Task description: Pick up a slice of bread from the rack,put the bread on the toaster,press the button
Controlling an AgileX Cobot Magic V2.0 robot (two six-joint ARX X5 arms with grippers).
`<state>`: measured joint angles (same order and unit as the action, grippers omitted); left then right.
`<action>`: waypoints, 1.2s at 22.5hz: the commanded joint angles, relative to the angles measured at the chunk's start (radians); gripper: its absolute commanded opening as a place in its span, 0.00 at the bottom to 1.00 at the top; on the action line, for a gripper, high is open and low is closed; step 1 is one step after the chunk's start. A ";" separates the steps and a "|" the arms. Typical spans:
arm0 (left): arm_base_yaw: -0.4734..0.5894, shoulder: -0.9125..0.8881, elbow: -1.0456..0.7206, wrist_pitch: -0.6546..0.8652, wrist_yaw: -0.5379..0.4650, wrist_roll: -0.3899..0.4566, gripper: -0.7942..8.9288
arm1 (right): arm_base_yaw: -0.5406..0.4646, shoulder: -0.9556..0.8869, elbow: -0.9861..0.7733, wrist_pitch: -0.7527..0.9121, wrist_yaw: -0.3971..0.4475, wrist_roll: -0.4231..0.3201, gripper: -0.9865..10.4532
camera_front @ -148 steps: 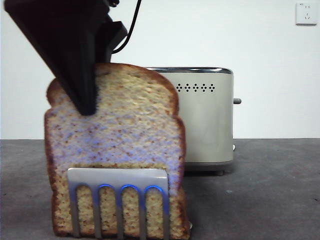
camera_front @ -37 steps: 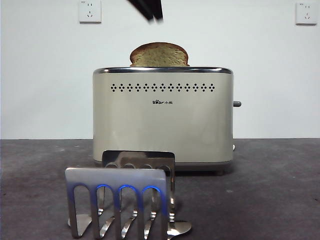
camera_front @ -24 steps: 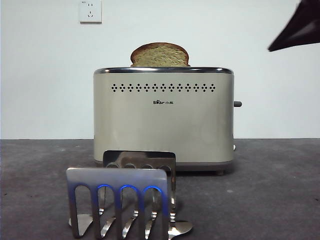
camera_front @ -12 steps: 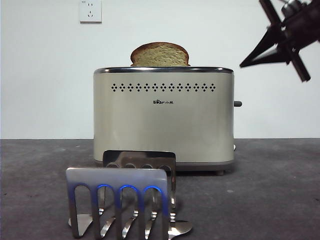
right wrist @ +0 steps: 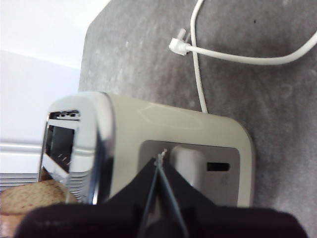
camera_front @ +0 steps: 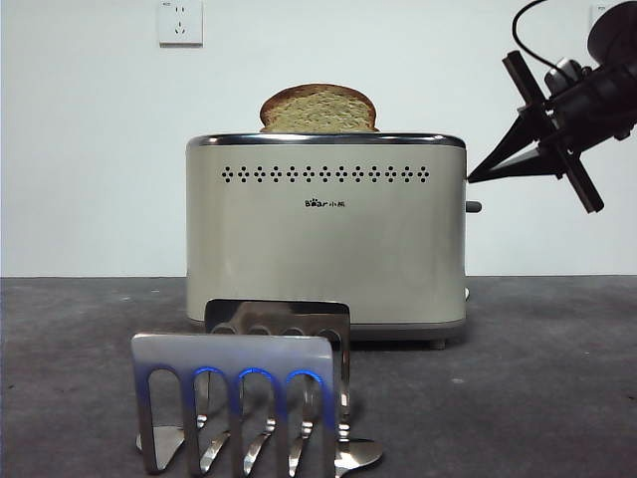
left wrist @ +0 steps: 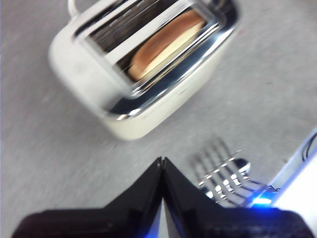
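black wedge-shaped tool (camera_front: 476,177), black cable, possibly cross-bar bracket.

One brand mark on the toaster (camera_front: 325,239)

A small dark "Bear" logo, followed by two tiny characters too small to read, sits on the toaster's broad cream face just under the row of black vent holes, seen in the front view. No other lettering, number or sign can be read anywhere: the wall socket (camera_front: 180,22) behind carries no legible marking, and both wrist views show the toaster without any readable text.
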<state>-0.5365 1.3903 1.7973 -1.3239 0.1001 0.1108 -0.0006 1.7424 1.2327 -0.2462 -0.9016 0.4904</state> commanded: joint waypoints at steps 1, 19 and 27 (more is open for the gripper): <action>0.034 -0.013 -0.011 0.003 0.005 -0.006 0.08 | 0.001 0.035 0.005 0.015 -0.016 0.003 0.08; 0.095 -0.028 -0.011 0.003 0.005 -0.006 0.08 | 0.007 0.079 0.004 -0.066 0.031 -0.037 0.08; 0.095 -0.028 -0.011 0.003 0.005 -0.006 0.08 | 0.021 0.137 0.004 -0.093 0.045 -0.051 0.08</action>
<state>-0.4442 1.3674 1.7916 -1.3231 0.1001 0.1108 0.0185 1.8633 1.2476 -0.3252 -0.8780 0.4561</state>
